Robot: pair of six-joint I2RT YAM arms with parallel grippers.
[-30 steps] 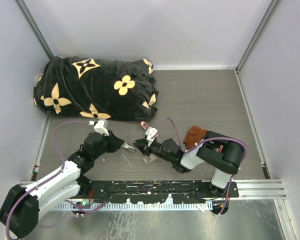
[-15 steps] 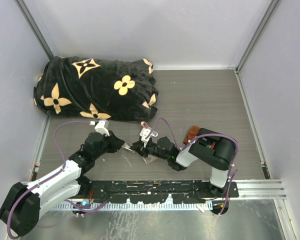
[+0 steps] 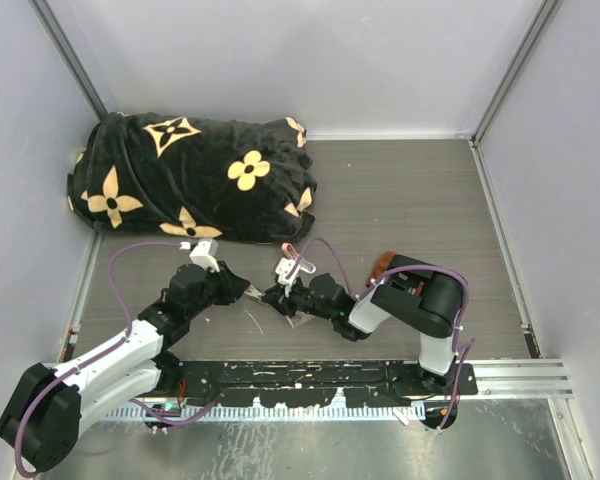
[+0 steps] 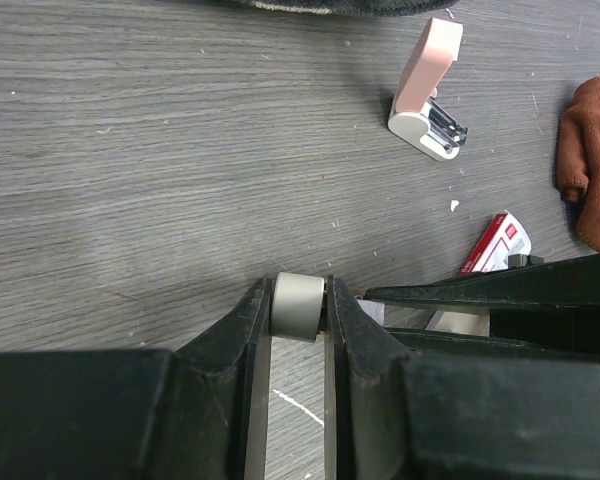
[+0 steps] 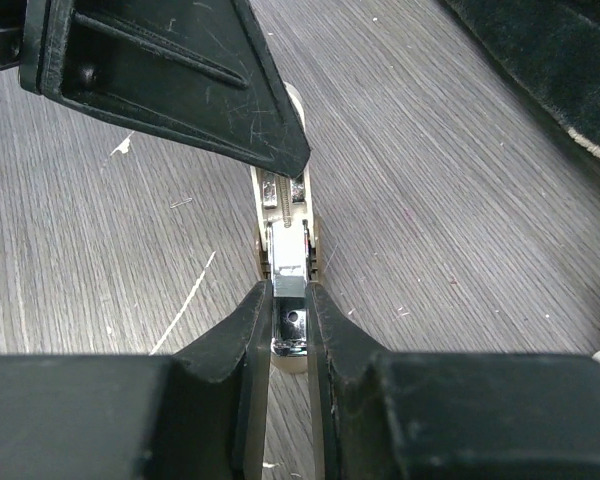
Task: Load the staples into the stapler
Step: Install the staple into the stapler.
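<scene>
Right arm has folded leftward; right gripper (image 5: 288,300) holds a short strip of staples in the metal channel of the open stapler, whose grey end left gripper (image 4: 298,302) pinches, another stapler (image 4: 427,85) lying beyond its fingertips.

Your right arm (image 3: 420,300) swings left; its elbow now covers more of the rust-brown cloth (image 3: 382,263), and the right fingers (image 5: 242,345) edge nearer the left fingers (image 5: 170,90) along the open stapler.

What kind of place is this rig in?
Probably a lab test cell: bare grey walls boxing a wood-grain table, left arm and right arm bolted to a metal rail.
</scene>
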